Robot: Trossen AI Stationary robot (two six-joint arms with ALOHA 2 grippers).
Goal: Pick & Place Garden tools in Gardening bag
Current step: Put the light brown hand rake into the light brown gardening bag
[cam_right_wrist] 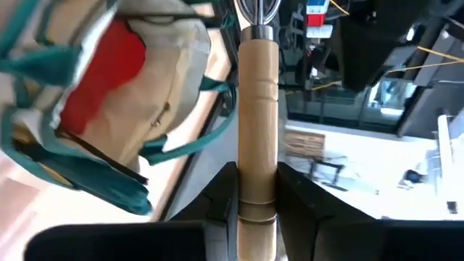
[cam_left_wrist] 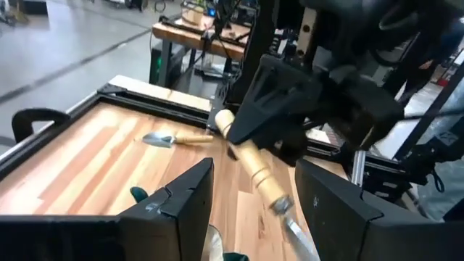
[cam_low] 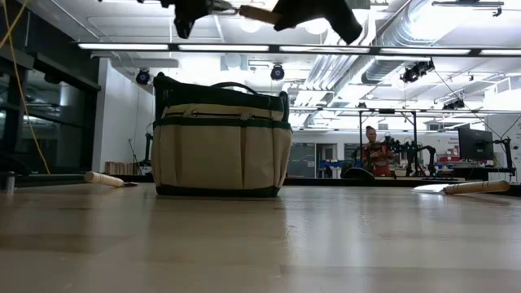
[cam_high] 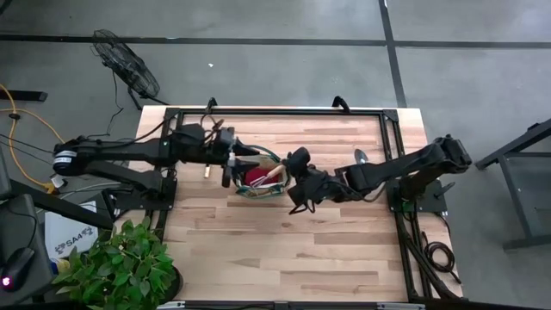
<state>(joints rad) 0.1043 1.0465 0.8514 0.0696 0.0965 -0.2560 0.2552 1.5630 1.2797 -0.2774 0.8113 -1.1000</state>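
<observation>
Pale wooden tabletop (cam_high: 258,250) mid-span: right gripper (cam_high: 291,176), clamped on a pale wooden-handled metal hand rake (cam_right_wrist: 258,109), hovers beside the beige teal-trimmed fabric bag (cam_high: 260,177), tines toward it, left gripper (cam_high: 231,164) parted opposite.

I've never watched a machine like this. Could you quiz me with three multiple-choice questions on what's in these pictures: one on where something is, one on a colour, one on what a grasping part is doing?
1. Where is the gardening bag?
A. At a table corner
B. Near the table's middle, between the two arms
C. On the floor by the plant

2. What colour is the glove lying inside the bag?
A. Red
B. Blue
C. Yellow

3. What is the right end effector doing?
A. Hanging with nothing in it
B. Gripping the bag's handle
C. Clamped on a wooden-handled tool

Answers:
1 B: the high view shows it mid-table with an arm on each side.
2 A: red shows in the bag's mouth in the right wrist view.
3 C: the pale handle sits pinched between its fingers.
</observation>
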